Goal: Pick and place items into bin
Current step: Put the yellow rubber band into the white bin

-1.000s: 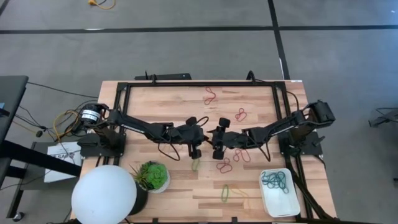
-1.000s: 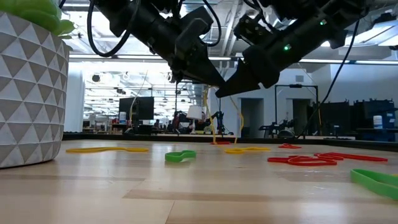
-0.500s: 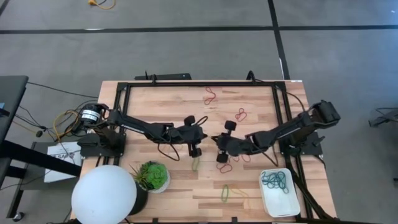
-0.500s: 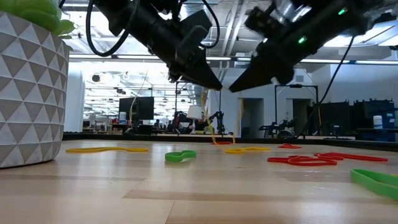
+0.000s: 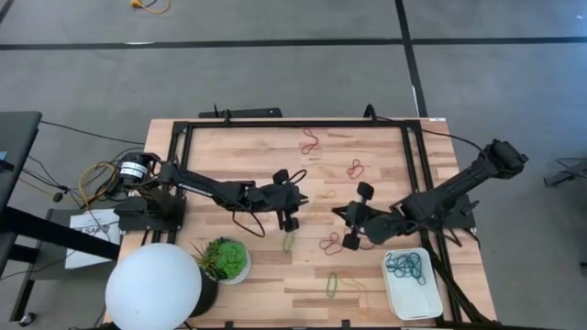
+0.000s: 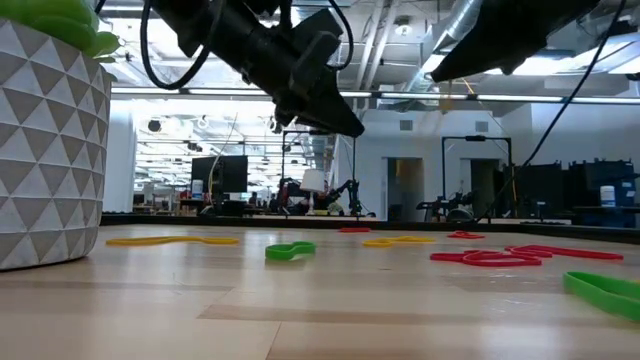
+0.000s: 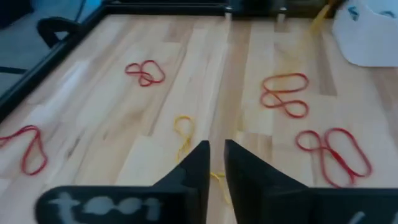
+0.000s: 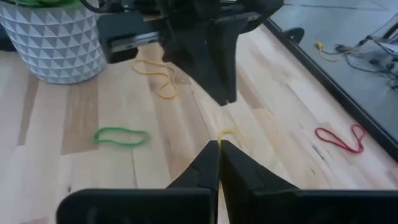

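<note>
Light wood table (image 5: 238,147), grey floor around. Small white plastic bin (image 5: 393,293) at table's 5 o'clock holds a few teal rubber bands (image 5: 406,266). Most left: red loops (image 5: 310,140) at 12, green loops (image 5: 332,284) at 6. R gripper (image 8: 219,144) closed, apparently pinching a thin yellow band (image 8: 227,133), near centre. L gripper (image 7: 216,146) narrowly parted, empty.

Thin rubber-band loops lie flat, scattered over the wooden table: a red twisted band (image 5: 310,140) near the top centre of the high view, another red band (image 5: 354,169) right of centre, a red pair (image 5: 329,243) lower down, and a green loop (image 5: 332,283) at bottom centre. The white rectangular bin (image 5: 411,291), at lower right, holds a tangle of teal bands (image 5: 404,266).
</note>
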Controlling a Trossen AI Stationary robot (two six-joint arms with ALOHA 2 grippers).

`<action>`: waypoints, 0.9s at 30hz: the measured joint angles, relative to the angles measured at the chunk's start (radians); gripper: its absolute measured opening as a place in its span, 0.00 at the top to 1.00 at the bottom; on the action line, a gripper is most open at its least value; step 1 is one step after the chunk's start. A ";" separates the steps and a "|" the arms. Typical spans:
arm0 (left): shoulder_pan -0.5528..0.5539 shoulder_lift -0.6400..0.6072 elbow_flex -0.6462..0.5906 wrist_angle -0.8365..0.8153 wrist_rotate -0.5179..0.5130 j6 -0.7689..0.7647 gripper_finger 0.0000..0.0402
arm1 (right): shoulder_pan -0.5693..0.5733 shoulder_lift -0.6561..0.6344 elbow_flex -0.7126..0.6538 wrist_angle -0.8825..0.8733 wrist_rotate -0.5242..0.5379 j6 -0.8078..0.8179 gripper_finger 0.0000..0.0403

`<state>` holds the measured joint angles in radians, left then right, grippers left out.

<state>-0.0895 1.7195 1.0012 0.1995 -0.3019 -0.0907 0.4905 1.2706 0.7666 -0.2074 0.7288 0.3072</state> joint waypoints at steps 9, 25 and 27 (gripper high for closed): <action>-0.016 0.000 0.000 -0.050 0.002 0.000 0.77 | 0.126 -0.028 0.069 -0.295 -0.125 0.330 1.00; -0.014 0.000 0.000 -0.083 0.002 -0.007 0.76 | 0.556 -0.039 0.275 -0.746 -0.833 1.272 1.00; -0.014 0.000 0.000 -0.083 0.002 -0.020 0.76 | 0.609 -0.036 0.275 -0.747 -0.832 1.348 1.00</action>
<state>-0.1035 1.7199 1.0008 0.1164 -0.2996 -0.1107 1.0999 1.2346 1.0416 -0.9541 -0.1030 1.6556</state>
